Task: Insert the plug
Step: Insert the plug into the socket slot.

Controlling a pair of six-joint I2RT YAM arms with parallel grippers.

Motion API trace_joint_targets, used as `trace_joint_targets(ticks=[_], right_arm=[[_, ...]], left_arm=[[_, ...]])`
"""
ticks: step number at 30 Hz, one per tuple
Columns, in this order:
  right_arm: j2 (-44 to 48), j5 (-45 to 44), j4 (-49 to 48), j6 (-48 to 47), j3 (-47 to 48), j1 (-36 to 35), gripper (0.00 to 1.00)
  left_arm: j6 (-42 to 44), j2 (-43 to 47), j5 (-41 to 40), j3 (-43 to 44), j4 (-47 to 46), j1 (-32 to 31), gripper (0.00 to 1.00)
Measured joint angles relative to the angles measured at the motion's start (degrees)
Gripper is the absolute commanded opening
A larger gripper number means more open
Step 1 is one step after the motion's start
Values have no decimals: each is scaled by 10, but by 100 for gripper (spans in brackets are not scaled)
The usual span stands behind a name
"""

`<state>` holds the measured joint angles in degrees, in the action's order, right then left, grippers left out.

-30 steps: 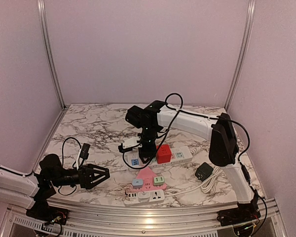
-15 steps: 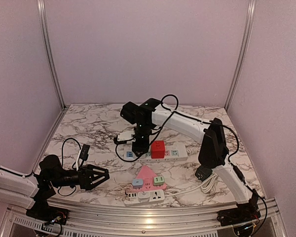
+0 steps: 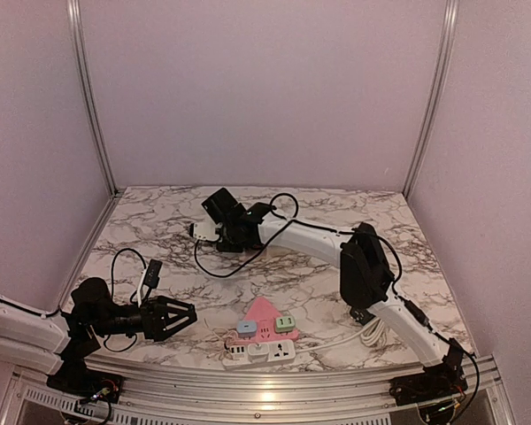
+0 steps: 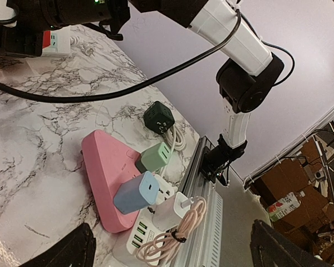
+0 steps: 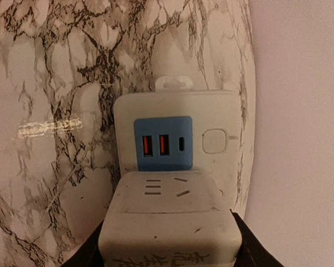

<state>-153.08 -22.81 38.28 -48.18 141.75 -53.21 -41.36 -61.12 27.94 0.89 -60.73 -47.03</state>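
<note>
My right gripper [image 5: 167,247] is shut on a white cube plug [image 5: 167,217], its black fingers [image 5: 83,256] pressed on both sides. The plug's front sits against a white power strip [image 5: 217,111] with a blue USB panel [image 5: 162,143]; its pins are hidden. From above, the right gripper [image 3: 219,232] and plug [image 3: 202,232] are at the back left of the marble table. The arm hides most of the strip; its red-and-white part [image 4: 55,41] peeks out. My left gripper [image 3: 179,316] is held up above the table at the front left, open and empty.
A pink triangular strip [image 3: 264,312] carries a blue [image 4: 136,192] and a green charger [image 4: 154,157]. A white strip [image 3: 270,352] with a coiled pink cable [image 4: 172,239] lies at the front edge. A black cube adapter [image 4: 158,118] lies right.
The right arm has swung left and toward the back, carrying the white plug, and the strip with the red block has left the table's middle with it. The left arm has stayed still.
</note>
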Motion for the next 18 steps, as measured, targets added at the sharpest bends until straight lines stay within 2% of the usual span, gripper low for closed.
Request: trace_joint_targets(ticks=[10, 18], right_arm=[[8, -35, -54, -10, -37, -5, 31], [57, -12, 21, 16, -76, -13, 30]], left_arm=[[-8, -4, -7, 0, 0, 0, 99], [-9, -7, -10, 0, 2, 0, 99]])
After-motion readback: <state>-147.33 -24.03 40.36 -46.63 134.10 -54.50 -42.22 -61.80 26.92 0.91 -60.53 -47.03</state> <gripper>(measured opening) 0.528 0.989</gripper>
